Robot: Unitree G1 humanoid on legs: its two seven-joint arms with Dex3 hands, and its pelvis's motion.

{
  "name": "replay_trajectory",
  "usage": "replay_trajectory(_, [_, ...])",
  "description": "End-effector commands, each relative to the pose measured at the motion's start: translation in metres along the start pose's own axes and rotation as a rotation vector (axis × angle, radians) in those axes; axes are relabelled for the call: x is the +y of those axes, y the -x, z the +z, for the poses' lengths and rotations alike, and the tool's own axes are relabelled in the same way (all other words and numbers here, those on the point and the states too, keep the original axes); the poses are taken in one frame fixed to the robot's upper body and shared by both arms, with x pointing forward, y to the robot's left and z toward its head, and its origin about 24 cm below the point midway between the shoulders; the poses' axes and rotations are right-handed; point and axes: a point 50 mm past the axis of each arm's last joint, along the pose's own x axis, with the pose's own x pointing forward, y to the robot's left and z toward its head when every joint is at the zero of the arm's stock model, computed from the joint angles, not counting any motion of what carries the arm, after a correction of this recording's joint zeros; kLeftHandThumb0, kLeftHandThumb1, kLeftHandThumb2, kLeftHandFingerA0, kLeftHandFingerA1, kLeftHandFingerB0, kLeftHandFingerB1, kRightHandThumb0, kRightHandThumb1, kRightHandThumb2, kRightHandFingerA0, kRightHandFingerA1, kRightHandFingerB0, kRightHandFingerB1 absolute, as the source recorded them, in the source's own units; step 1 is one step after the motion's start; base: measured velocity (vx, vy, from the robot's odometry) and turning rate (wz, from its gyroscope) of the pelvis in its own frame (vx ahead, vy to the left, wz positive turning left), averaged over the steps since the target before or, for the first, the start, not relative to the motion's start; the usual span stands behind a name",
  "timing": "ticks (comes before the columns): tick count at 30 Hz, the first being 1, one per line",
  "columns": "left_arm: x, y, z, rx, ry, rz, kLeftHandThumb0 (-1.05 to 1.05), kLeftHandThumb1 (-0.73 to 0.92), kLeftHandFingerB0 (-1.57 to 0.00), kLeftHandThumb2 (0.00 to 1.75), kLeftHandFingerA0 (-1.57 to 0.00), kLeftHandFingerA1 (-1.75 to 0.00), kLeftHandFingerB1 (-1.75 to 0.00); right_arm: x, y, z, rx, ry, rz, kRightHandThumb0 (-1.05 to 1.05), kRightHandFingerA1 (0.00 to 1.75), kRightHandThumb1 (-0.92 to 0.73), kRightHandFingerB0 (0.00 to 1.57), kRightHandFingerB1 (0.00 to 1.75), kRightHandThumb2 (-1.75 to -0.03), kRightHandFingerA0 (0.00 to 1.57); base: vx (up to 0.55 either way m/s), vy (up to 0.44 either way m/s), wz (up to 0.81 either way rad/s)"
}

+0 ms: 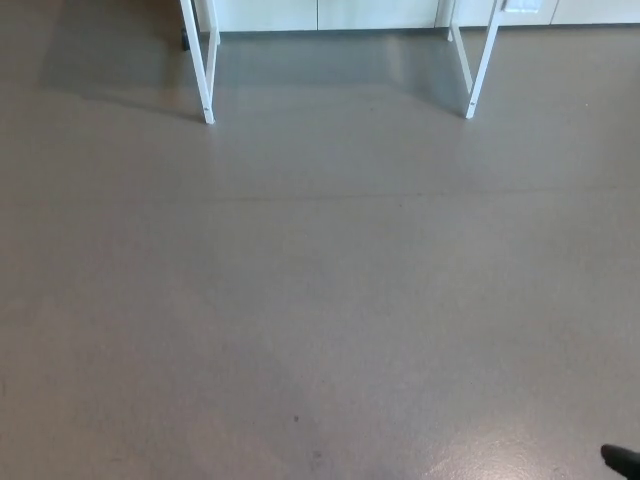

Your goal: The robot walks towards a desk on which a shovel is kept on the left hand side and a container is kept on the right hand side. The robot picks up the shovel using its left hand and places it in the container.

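White metal desk legs stand at twelve o'clock across grey floor — walk straight, centred; neither hand's state shows — shovel, container unseen

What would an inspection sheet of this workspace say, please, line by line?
Surface: grey floor, bare; desk top out of frame.
Job's things: shovel and container not seen; only white desk legs and at the top.
Clutter: nothing seen.
Hands: left not in view; small dark tip at the bottom right corner, perhaps the right hand, cannot tell.
Cables: nothing seen.
Surroundings: pale cabinet fronts behind the desk legs.
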Motion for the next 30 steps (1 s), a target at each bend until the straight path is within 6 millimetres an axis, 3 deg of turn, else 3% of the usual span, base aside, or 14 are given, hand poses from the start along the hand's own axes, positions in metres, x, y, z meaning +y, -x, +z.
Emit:
replay_trajectory(1, [0.017, 0.013, 0.006, -0.081, 0.156, -0.132, -0.30, 0.52, -0.40, 0.64, -0.42, -0.41, -0.39, -0.010, 0.015, 0.005, -0.117, -0.148, 0.029, -0.29, 0.58, -0.44, 0.39, 0.48, -0.63, 0.52, 0.00, 0.000, 0.00])
replay_trajectory(7, [0.018, 0.021, -0.001, -0.062, 0.135, -0.137, -0.32, 0.51, -0.38, 0.64, -0.42, -0.41, -0.39, -0.010, 0.021, -0.007, -0.095, -0.160, 0.030, -0.29, 0.60, -0.42, 0.42, 0.49, -0.62, 0.56, 0.00, 0.000, 0.00])
replay_trajectory(9, [0.021, 0.024, -0.005, -0.043, 0.149, -0.101, -0.23, 0.54, -0.43, 0.57, -0.56, -0.39, -0.35, -0.009, 0.024, -0.012, -0.083, -0.147, 0.027, -0.33, 0.60, -0.40, 0.42, 0.50, -0.64, 0.56, 0.00, 0.000, 0.00])
replay_trajectory(30, [0.021, 0.024, -0.006, -0.035, 0.116, -0.092, -0.29, 0.52, -0.43, 0.63, -0.50, -0.42, -0.39, -0.008, 0.025, -0.018, -0.076, -0.149, 0.018, -0.20, 0.56, -0.48, 0.48, 0.45, -0.54, 0.63, 0.00, 0.000, 0.00])
